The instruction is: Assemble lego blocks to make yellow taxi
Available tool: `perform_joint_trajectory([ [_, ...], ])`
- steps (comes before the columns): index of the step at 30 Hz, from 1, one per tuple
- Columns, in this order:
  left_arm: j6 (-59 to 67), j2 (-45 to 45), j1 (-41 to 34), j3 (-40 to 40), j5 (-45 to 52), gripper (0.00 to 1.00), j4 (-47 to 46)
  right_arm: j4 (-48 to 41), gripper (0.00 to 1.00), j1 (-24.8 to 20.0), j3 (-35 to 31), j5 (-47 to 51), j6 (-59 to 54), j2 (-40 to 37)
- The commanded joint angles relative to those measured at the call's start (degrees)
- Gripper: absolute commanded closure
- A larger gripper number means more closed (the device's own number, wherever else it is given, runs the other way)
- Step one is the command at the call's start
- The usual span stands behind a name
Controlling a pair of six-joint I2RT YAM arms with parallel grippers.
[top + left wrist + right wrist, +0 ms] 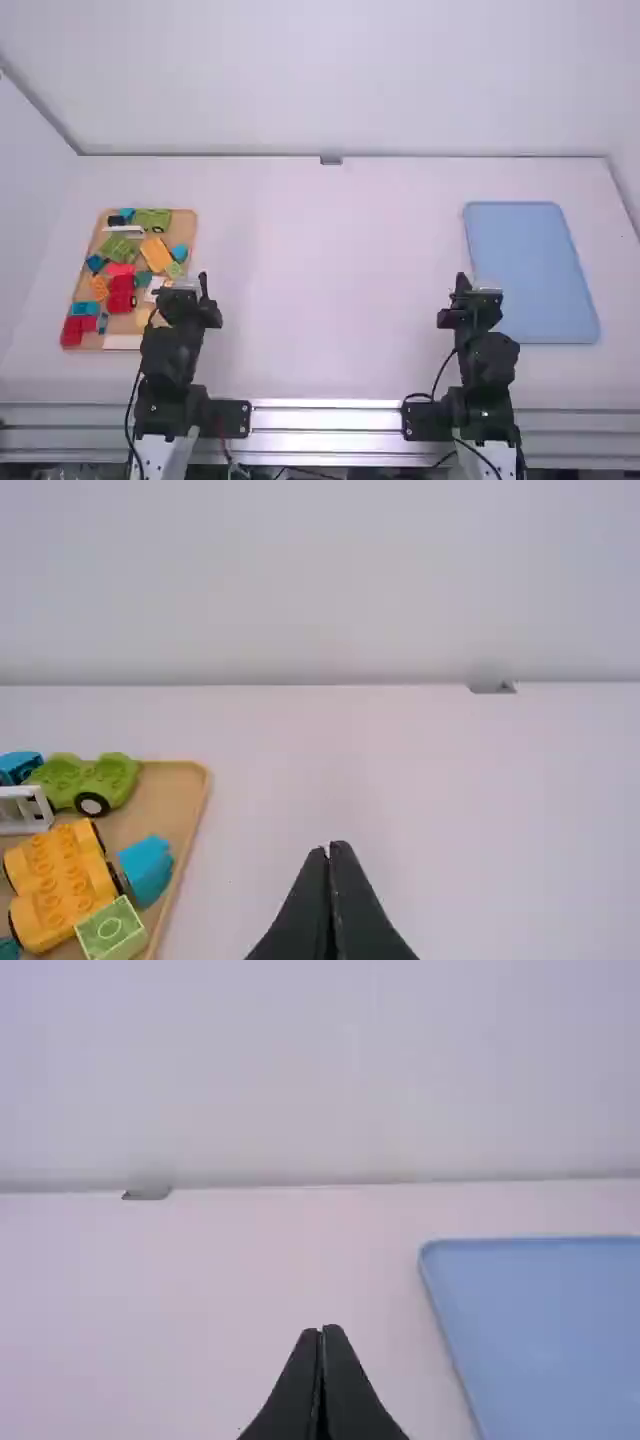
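Step in hand: judging this as the starting stage, with assembly not yet beginning and the first pick waiting. The left pincer (330,848) is closing on nothing, its tips meeting; the right pincer (322,1330) is likewise keeping its tips together with nothing between them.

Location: the yellow car base (62,885) is lying in the tan tray (152,792), nearer the tray's right edge than its left and nearer its far edge than its near edge. The tray is sitting toward the left edge of the worktop (320,290). A blue block (146,868) is lying between the base and the tray's right edge; a pale green block (111,929) is sitting close against the base's near right corner.

Orientation: the base is resting on its wheels, studs facing up. Its long axis is running obliquely, from the tray's far left corner side toward its near right side, nearer to the fore-and-aft line than to the crosswise one. Which end is serving as the front: cannot tell.

Next move, my judgement: it is calling for the left pincer to be opening, lining up across the base's narrow width, and lifting it onto the middle worktop. The crowding blocks may be fouling a finger.
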Motion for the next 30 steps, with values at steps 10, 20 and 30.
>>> perform_joint_trajectory([
  [10, 0.4, 1.8, -0.1, 1.7, -0.5, 0.96, 0.3, 0.3, 0.96, -0.1, 1.9, -0.2, -0.5, 2.0],
  [20, 1.5, 9.4, -0.3, 9.3, -1.9, 0.85, -1.8, -1.9, 0.85, -0.2, 10.9, -0.7, -1.5, 11.0],
  [30, 7.7, 22.1, -0.7, 20.5, -4.0, 0.68, -3.5, -4.6, 0.68, -0.3, 25.5, -1.0, -3.0, 26.1],
])
